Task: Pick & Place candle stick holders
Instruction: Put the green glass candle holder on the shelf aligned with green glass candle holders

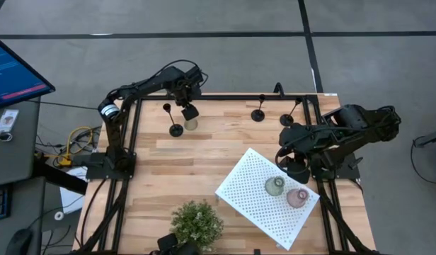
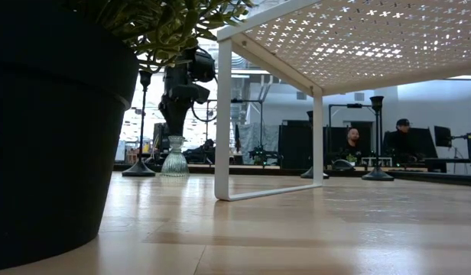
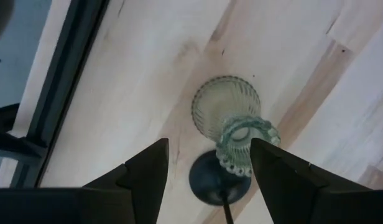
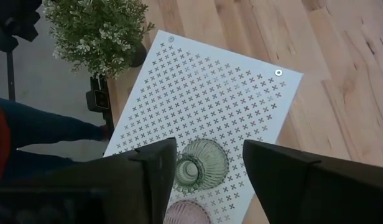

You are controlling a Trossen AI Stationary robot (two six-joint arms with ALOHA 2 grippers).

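The left gripper [image 3: 207, 165] hangs open straight above the upright beige glass holder [image 3: 232, 121] at the table's far-left edge, beside a black candlestick [image 1: 175, 127], so a vertical descent fits; the right gripper [image 4: 204, 171], partly closed, hovers over the perforated board [image 4: 204, 93].

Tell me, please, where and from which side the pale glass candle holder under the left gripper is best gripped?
Probably at its narrow neck, just under the beaded rim, coming straight down from above. The glass candle holder stands upright and flares into a wide ribbed base, and the left gripper already hangs open over it. A black holder stands close beside it, so a sideways approach looks riskier.
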